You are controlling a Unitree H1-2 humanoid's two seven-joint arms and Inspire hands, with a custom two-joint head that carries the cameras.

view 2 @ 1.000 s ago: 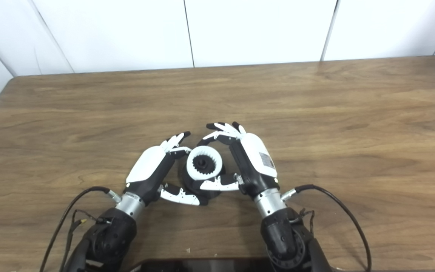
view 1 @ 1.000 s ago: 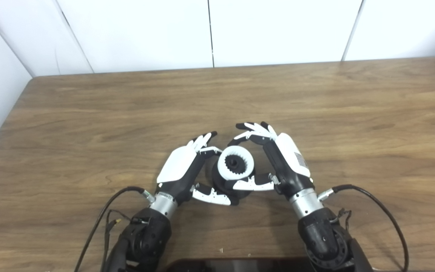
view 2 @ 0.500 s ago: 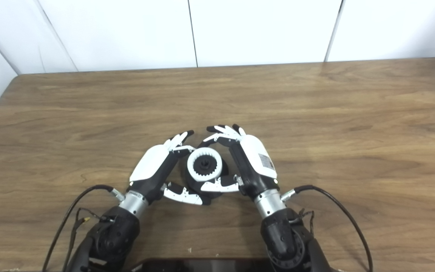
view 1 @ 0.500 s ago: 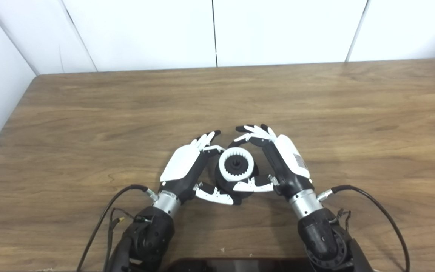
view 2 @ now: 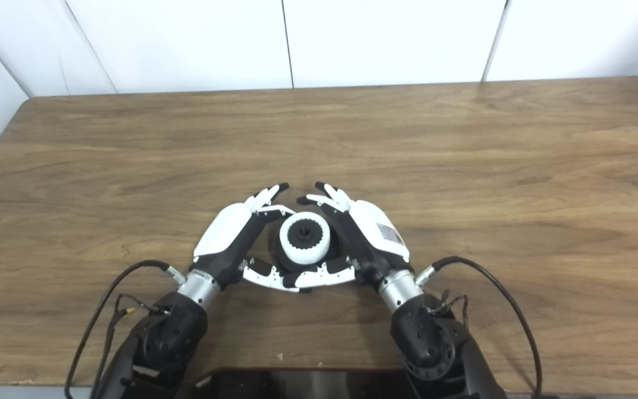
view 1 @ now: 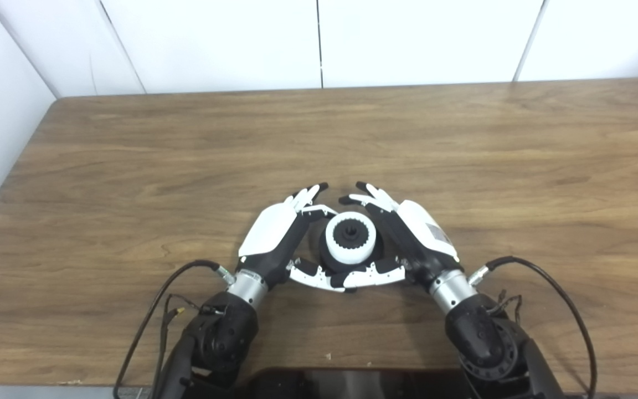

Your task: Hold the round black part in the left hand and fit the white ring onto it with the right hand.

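The round black part [view 1: 325,259] stands on the wooden table [view 1: 130,166] between my two hands. The white toothed ring [view 1: 350,257] sits level on top of it, with the black hub [view 1: 350,232] showing through its middle. My left hand [view 1: 273,233] cups the black part from the left, thumb at its front base and fingers behind. On the other side my right hand [view 1: 423,227] rests with its fingers spread past the ring and its thumb [view 1: 377,272] low by the base, off the ring.
A black cable [view 1: 551,288] loops from the right wrist and another cable [view 1: 155,302] from the left. A dark flat object [view 1: 352,382] lies at the near edge. White wall panels [view 1: 319,39] stand behind the table.
The ring has dropped from a tilt to sit flat on the black part. My right thumb slid off the ring down to the base, and the right fingers uncurled. The camera shifted slightly.
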